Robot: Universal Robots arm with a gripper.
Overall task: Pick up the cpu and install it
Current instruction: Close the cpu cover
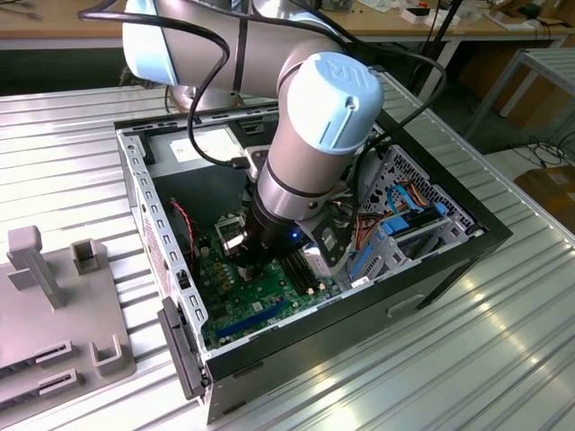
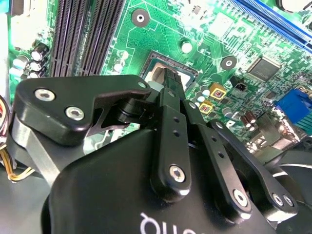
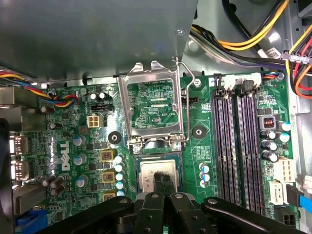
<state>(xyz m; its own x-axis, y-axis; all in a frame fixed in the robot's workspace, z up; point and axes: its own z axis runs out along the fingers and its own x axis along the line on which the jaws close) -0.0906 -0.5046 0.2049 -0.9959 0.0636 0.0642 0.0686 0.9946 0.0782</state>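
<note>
Gripper [image 3: 163, 182] is down inside the case, fingers pinched together with no gap. The tips sit right over the middle of the cpu [image 3: 147, 171], can't tell if they touch. The cpu lies flat in the socket [image 3: 137, 175], with the plate [image 3: 152, 105] flipped up just beyond it.

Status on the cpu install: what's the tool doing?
Status: tool shut, tips at centre of cpu. That cpu lies flat in socket. The load plate is flipped open, nothing across the socket.
</note>
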